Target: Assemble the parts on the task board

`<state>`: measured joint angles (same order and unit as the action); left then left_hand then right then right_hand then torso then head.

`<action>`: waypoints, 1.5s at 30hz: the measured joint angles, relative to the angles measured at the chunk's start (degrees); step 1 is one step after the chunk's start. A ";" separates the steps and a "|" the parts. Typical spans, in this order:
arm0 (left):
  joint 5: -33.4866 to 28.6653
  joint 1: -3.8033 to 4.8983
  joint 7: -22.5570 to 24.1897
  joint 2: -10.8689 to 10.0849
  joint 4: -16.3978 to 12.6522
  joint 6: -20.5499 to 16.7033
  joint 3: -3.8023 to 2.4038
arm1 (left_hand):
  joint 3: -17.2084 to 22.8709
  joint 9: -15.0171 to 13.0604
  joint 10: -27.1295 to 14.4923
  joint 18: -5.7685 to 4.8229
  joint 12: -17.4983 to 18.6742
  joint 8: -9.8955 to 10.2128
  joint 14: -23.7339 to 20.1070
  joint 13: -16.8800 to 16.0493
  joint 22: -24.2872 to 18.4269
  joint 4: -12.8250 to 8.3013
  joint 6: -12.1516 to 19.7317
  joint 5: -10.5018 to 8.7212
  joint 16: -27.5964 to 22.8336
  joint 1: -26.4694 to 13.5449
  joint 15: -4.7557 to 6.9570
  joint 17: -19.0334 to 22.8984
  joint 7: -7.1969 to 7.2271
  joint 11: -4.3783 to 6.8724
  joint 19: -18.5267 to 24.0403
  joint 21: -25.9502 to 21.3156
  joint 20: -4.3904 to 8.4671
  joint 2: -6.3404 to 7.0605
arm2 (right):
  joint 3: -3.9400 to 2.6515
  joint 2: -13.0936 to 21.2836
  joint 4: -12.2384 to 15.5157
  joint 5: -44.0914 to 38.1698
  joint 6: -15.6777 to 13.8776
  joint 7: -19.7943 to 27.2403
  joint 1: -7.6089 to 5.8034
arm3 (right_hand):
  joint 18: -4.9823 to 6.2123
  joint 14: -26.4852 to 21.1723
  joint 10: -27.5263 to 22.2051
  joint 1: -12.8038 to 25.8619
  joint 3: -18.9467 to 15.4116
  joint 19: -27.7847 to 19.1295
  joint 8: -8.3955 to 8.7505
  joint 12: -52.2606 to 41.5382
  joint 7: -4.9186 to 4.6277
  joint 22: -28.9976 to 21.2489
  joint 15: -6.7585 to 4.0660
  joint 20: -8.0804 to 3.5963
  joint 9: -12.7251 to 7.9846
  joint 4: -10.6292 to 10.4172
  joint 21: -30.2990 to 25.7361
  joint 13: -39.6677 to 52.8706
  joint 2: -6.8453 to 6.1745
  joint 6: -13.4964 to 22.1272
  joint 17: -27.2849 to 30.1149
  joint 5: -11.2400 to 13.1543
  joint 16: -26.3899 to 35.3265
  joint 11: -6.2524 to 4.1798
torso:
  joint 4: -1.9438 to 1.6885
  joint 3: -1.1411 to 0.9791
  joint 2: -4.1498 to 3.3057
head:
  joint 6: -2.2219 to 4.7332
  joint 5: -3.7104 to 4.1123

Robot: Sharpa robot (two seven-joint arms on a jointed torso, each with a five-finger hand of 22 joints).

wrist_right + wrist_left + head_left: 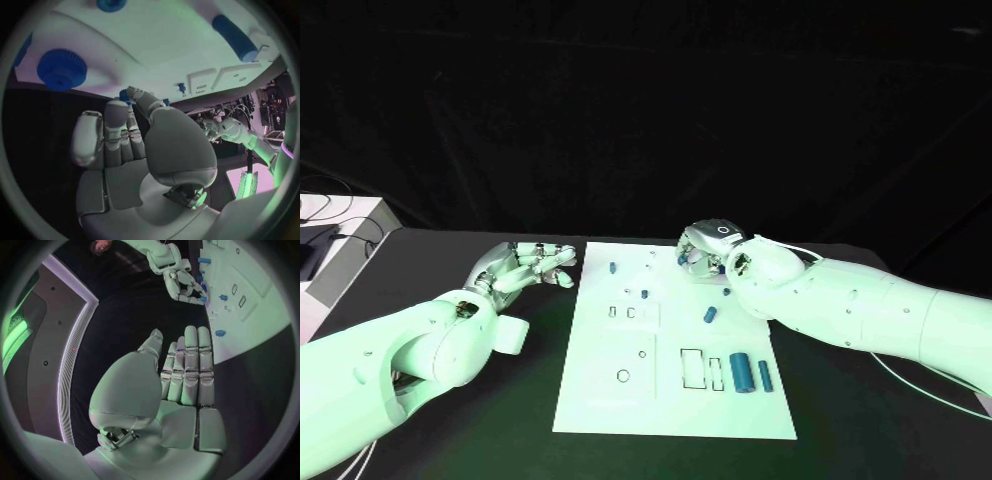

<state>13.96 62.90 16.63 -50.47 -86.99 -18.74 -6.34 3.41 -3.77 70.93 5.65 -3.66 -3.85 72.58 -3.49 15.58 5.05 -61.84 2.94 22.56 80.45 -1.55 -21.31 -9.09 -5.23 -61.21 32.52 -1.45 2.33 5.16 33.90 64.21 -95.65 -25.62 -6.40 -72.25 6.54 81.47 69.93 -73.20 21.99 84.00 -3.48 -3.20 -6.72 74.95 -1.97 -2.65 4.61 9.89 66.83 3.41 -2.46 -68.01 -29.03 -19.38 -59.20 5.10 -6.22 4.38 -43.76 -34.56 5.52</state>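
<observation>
Right now the task board (pixel 678 400) lies as a long white plate down the middle of the black table (pixel 473 440), and both hands sit near its far end in the head view. At about ten o'clock from the board's centre, the left hand (pixel 524 266) hovers above the table just beside the board's left edge; the left wrist view shows its fingers (pixel 190 365) straight and laid side by side with the thumb standing slightly apart, and nothing is held in it. At about one o'clock from the board's centre, the right hand (pixel 711 248) hangs over the board's far right corner, its fingers curled downward toward a small blue part (pixel 684 259) at their tips; whether the fingers actually pinch that part or only touch it cannot be told. In the right wrist view the fingers (pixel 115 130) bend inward beside the thumb, with a blue ribbed round part (pixel 62 68) and a blue cylinder (pixel 234 37) lying on the white board beyond them. On the board in the head view, two blue cylinders (pixel 741 372) lie side by side at about four o'clock, just beside a pair of rectangular slots (pixel 700 368). A shorter blue piece (pixel 710 314) lies at about two o'clock, and a small blue peg (pixel 612 268) stands near the far left corner.
</observation>
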 measured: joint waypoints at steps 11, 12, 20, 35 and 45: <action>0.02 0.00 -0.26 0.00 -0.02 0.03 0.00 | 0.00 0.00 -0.08 0.00 0.00 0.00 0.00 0.00 0.00 0.00 0.20 0.00 -0.23 0.00 0.00 -0.06 -0.20 -0.09 0.00 0.00 0.00 0.00 | -0.43 -3.86 -1.65 -0.90 -2.70 -2.76 -0.06 | -0.05 0.00 0.00 0.00 0.07 -0.01 -0.03 0.13 0.02 -0.01 0.00 0.01 0.00 0.25 -1.82 0.01 0.00 -0.01 0.00 0.00 0.00 -0.01 | -0.20 0.11 -0.26 | 0.44 -0.13; 0.03 0.00 -0.27 0.01 -0.04 0.04 0.00 | 0.00 0.00 -0.08 0.00 0.00 0.00 0.00 0.00 0.00 0.00 0.20 0.00 -0.23 0.00 0.00 -0.06 -0.20 -0.09 0.00 0.00 0.00 0.00 | -0.44 -4.22 -1.92 -0.99 -2.88 -2.94 -0.07 | -0.05 0.01 0.00 0.00 0.06 -0.01 -0.03 0.13 0.02 -0.01 0.00 0.01 0.00 0.26 -1.82 0.01 0.00 -0.01 0.00 0.00 0.00 -0.01 | -0.23 0.12 -0.29 | 0.47 -0.14; 0.06 0.00 -0.33 0.03 -0.28 0.07 0.00 | 0.00 0.00 -0.08 0.00 0.00 0.00 0.00 0.00 0.01 0.00 0.20 0.00 -0.23 0.00 0.00 -0.06 -0.20 -0.09 0.00 0.00 0.00 0.00 | -0.49 -6.30 -3.61 -1.83 -3.95 -3.95 -0.07 | -0.08 0.01 0.17 -0.01 0.00 -0.01 -0.03 0.10 0.03 -0.01 0.01 0.02 0.00 0.32 -2.57 0.02 -0.01 -0.01 0.00 0.01 0.01 -0.20 | -0.55 0.31 -0.47 | 0.49 -0.09; 0.18 0.00 -0.38 0.01 -0.50 0.19 -0.01 | 0.00 0.00 -0.08 0.00 0.00 0.00 0.00 0.00 -0.13 0.00 0.20 0.00 -0.23 0.00 0.00 -0.17 -0.20 -0.09 0.21 0.00 -0.21 0.00 | -0.51 -7.73 -5.38 -2.80 -4.77 -4.48 -0.05 | -0.12 0.02 0.16 -0.02 0.33 -0.02 0.19 0.02 0.11 -0.03 0.02 0.03 0.01 0.44 -3.60 0.02 -0.02 -0.07 -0.09 -0.21 0.01 -0.21 | -0.96 0.62 -0.75 | 0.46 0.08; 0.24 0.00 -0.41 -0.01 -0.56 0.31 -0.01 | 0.00 0.00 -0.08 0.00 0.00 0.00 0.00 0.00 -0.12 0.00 0.20 0.00 -0.23 0.00 0.00 -0.16 -0.20 -0.09 0.21 0.00 -0.21 0.00 | -0.51 -7.91 -6.03 -3.13 -4.70 -4.49 -0.05 | -0.36 0.02 0.08 -0.03 0.32 -0.03 0.00 0.12 0.29 -0.04 0.02 0.03 0.01 0.45 -3.95 0.02 -0.03 -0.06 -0.09 -0.22 0.01 -0.29 | -0.93 0.64 -0.94 | 0.46 -0.06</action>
<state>14.20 62.89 16.21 -50.48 -87.55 -18.42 -6.36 3.41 -3.77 70.85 5.65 -3.66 -3.85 72.58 -3.49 15.45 5.05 -61.64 2.94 22.33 80.45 -1.55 -21.48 -9.29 -5.32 -61.00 32.52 -1.66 2.33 4.66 25.99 58.18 -98.77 -30.32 -10.89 -72.30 6.18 81.48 70.01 -73.23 22.31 83.97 -3.48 -3.08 -6.43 74.91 -1.96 -2.62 4.62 10.34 62.88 3.43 -2.49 -68.07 -29.12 -19.60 -59.19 4.81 -7.16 5.02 -44.71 -34.11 5.46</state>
